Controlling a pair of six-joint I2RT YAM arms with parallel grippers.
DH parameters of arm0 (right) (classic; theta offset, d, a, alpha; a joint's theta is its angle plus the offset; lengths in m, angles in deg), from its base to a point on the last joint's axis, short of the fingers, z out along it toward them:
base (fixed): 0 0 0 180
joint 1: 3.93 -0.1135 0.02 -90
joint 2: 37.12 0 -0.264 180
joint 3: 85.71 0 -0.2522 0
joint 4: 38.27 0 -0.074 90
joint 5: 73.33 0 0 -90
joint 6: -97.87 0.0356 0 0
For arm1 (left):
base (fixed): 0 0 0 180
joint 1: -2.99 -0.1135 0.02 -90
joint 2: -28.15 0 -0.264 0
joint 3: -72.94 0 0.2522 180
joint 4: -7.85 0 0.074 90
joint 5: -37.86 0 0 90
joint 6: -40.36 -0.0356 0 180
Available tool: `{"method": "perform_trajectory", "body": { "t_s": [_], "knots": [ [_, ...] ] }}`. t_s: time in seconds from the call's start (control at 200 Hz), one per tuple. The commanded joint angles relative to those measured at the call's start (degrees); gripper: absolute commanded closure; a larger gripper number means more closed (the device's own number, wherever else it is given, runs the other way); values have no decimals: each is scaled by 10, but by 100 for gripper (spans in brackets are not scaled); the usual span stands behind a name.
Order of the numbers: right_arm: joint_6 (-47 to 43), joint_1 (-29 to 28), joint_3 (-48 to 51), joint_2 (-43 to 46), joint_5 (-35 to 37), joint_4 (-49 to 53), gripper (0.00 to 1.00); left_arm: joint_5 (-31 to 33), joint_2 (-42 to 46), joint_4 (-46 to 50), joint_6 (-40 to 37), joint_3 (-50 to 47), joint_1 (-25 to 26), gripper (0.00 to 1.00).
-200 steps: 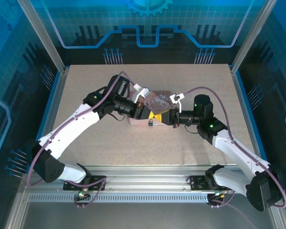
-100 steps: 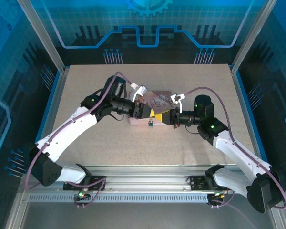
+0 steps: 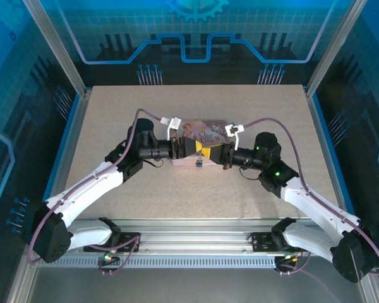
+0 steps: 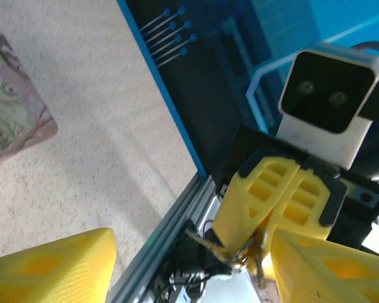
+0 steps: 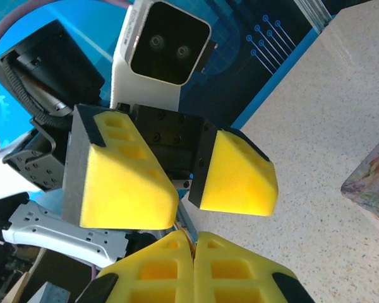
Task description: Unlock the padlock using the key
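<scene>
I'm at the step of bringing key and lock together, in mid-air, with both tools tip to tip high over the bench. The right tool is clenched flat, and the key on its ring pokes out from its tips. A brass sliver just under those tips I take for the padlock. It is mostly hidden, so I can't say how it hangs. The left tool faces it with fingers spread wide, holding nothing. Next, I judge, the left tool must close on the padlock body and steady it so the key can turn, which calls for fine alignment.
</scene>
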Motion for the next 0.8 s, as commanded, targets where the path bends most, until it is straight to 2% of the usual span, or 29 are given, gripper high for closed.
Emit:
{"method": "perform_trajectory", "body": {
  "t_s": [0.0,0.105,0.435,0.565,0.69,0.795],
  "knots": [
    [28,-12,8,-7,33,-61,100,20,22,-78,29,-8,12,36],
    [33,-17,10,-12,43,-68,100,23,27,-84,32,-14,16,41],
    [42,-21,15,-13,55,-75,100,23,31,-92,31,-20,16,73],
    [44,-22,17,-16,54,-77,100,25,31,-92,28,-18,16,78],
    [48,-21,23,-13,58,-82,100,24,31,-86,23,-13,16,100],
    [42,-22,24,-10,58,-73,100,27,33,-73,16,-9,15,100]
  ]
}}
